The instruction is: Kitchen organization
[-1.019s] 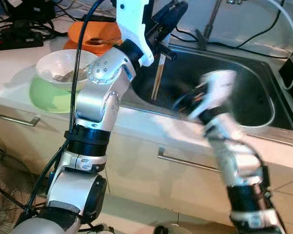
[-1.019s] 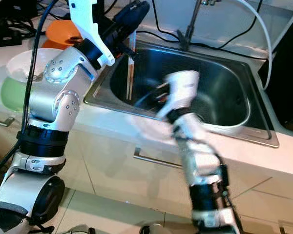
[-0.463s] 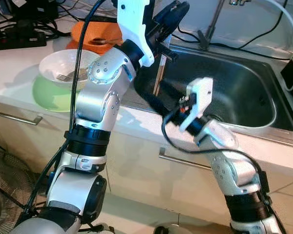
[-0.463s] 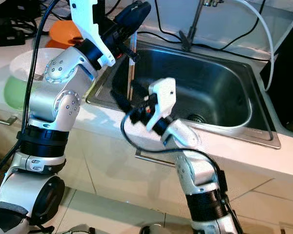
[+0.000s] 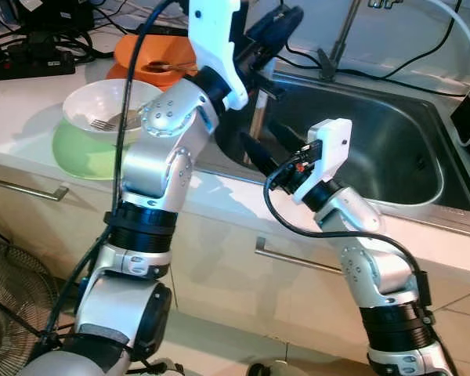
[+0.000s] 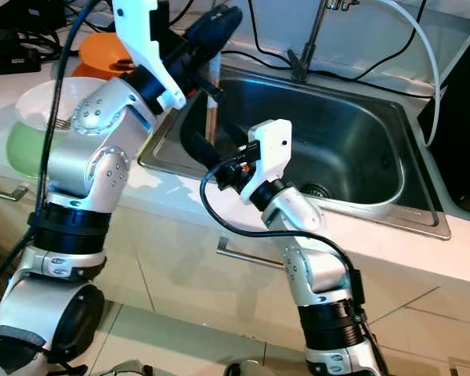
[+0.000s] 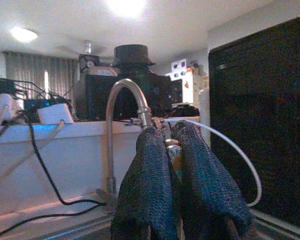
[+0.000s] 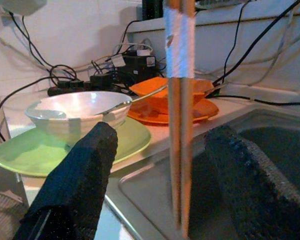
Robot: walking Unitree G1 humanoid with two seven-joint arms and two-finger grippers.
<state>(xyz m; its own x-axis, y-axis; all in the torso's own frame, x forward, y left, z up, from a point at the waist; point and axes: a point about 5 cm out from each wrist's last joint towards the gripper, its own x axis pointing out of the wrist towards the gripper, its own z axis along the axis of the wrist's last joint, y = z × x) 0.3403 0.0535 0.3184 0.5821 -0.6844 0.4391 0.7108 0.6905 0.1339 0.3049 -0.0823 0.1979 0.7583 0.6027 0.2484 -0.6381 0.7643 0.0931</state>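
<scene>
Chopsticks [image 5: 256, 125] hung vertical at upper centre of frame over the steel sink [image 5: 392, 157], clamped at the top by the left gripper [image 5: 260, 48]. Right gripper [image 5: 260, 145] sat open just below, pads [image 8: 80, 185] straddling the sticks, probably not touching. Paired wood, pale band, smooth and thin.

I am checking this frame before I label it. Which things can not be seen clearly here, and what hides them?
- Lower ends of the chopsticks: in the left eye view, hidden behind the right pincer.
- Sink drain: in the right eye view, partly covered by the right arm.
- Fork in the white bowl: too small to read; handle end hidden by the left arm.
- Orange plate: contents unclear, partly behind the left arm.
- Chopstick tops: in the left wrist view, covered by the left pincer.
</scene>
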